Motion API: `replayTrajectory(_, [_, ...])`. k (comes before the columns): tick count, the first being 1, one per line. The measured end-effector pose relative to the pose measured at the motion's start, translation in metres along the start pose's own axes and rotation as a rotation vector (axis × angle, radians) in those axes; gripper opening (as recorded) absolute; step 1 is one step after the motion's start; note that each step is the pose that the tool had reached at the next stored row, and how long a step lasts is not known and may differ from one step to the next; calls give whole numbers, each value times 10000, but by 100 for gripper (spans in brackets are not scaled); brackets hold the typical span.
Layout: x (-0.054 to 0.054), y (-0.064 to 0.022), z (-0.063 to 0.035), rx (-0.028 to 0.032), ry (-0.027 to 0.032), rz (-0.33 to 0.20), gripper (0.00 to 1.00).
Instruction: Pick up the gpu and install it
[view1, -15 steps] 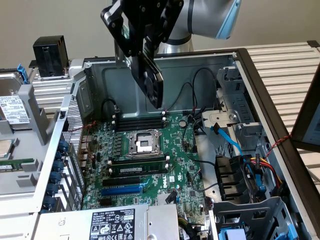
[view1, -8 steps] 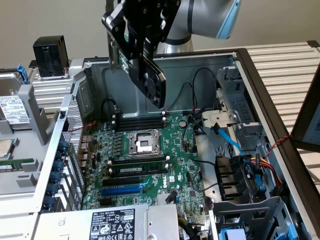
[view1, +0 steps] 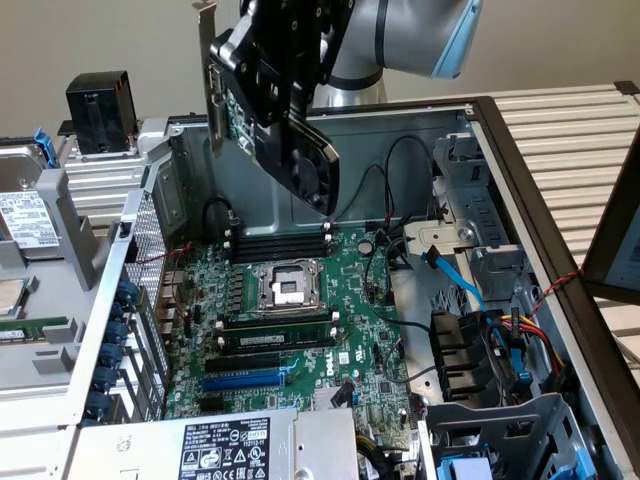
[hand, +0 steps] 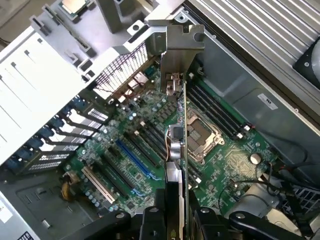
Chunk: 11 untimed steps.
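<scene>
Centrally, an open computer case (view1: 400, 125) lies on its side with its interior facing up, and a large green motherboard (view1: 375, 350) covers its floor. A grey robot arm (view1: 400, 40) with a pale blue joint cover reaches in from above the far wall of the case. At the near edge of the case sits a silver power supply (view1: 225, 450) with a black label. The gpu (view1: 312, 165) hangs in the air above the motherboard, touching nothing below it, over the far end of the board near the case's far wall. It is tilted, with its black shroud and round fan lower and toward the exterior view's right. Its silver end bracket (view1: 207, 50) is higher, toward the exterior view's left. The black pincer (view1: 275, 90) is clenched on the gpu, one finger on each face of the card. In the wrist view the card (hand: 183, 115) appears edge-on between the fingers, with its bracket pointing away from the pincer (hand: 177, 222). Below the card are the square processor socket (view1: 285, 285), black memory sticks (view1: 280, 243) beside it, and a blue expansion slot (view1: 243, 380) nearer the power supply.
</scene>
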<state>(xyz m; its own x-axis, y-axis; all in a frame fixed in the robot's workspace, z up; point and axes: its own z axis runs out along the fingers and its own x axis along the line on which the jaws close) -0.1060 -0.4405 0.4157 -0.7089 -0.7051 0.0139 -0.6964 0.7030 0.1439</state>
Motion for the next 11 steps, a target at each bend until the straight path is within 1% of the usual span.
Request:
replayTrajectory(10, [0, -5, 33, 26, 178, -1825, 27])
replayTrajectory(11, [-1, -6, 36, 37, 194, -2004, 27])
